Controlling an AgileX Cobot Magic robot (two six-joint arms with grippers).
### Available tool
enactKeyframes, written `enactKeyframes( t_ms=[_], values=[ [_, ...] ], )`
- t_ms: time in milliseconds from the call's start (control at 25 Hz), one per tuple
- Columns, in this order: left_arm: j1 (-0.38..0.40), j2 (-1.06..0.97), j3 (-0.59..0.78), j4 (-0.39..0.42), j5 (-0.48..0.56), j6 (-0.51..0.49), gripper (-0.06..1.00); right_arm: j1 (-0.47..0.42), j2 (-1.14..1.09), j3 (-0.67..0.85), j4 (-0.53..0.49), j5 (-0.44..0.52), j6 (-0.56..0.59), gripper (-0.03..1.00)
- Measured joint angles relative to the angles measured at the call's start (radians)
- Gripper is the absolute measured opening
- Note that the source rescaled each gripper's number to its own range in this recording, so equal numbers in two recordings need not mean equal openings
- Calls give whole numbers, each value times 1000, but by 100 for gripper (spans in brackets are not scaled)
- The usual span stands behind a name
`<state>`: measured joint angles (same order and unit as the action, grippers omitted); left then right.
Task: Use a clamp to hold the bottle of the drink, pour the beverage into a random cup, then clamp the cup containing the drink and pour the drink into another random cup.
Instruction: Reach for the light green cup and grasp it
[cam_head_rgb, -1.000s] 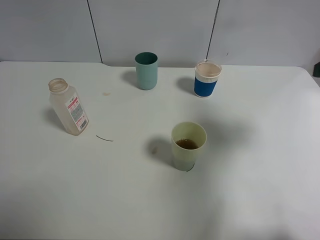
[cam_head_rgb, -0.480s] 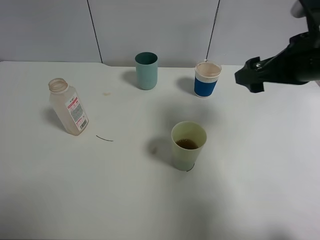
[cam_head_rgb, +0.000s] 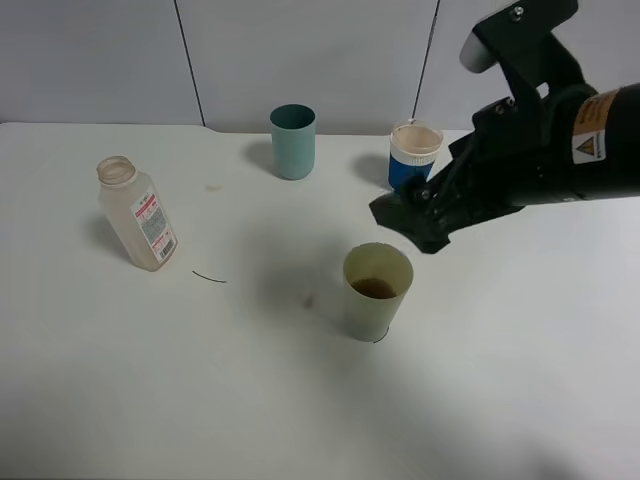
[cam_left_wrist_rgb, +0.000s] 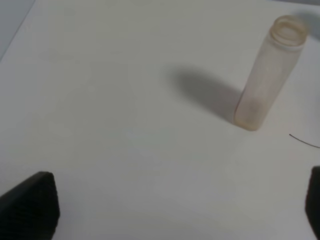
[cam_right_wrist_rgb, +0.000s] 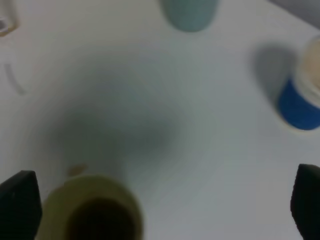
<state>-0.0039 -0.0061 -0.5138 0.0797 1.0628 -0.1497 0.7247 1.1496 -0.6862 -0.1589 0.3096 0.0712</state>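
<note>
The right wrist view is blurred: the right gripper (cam_right_wrist_rgb: 162, 205) shows only as two dark fingertips (cam_right_wrist_rgb: 20, 205) cropped by the frame, jaws spread wide and holding nothing. Seen from above, its black-covered arm (cam_head_rgb: 540, 150) hides the lower edge of the blue-and-white ribbed cup (cam_head_rgb: 408, 150) at 1 o'clock on the table (cam_head_rgb: 200, 380). The pale green tapered cup (cam_head_rgb: 378, 292), plain plastic, stands near centre with brown beverage (cam_head_rgb: 374, 288) inside and the gripper near its 1 o'clock side. The left gripper (cam_left_wrist_rgb: 172, 202), likewise cropped, gapes wide and empty. The clear squarish bottle (cam_head_rgb: 138, 214) stands uncapped at 9 o'clock, the teal cup (cam_head_rgb: 293, 142) at 12.
</note>
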Motion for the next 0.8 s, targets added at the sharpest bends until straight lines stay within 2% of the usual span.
enactKeyframes(
  t_ms=[80,240,400,600,800],
  values=[
    [0,0,0,0,0,0,100,27,0,1,0,4,28,100],
    [0,0,0,0,0,0,100,44,-10,50,-13,-50,60,100],
    [0,0,0,0,0,0,100,47,-23,142,-12,-153,66,100],
    [0,0,0,-1,0,0,100,47,-25,207,-12,-223,68,100],
    [0,0,0,-1,0,0,100,47,-25,231,-13,-328,16,100]
  ],
)
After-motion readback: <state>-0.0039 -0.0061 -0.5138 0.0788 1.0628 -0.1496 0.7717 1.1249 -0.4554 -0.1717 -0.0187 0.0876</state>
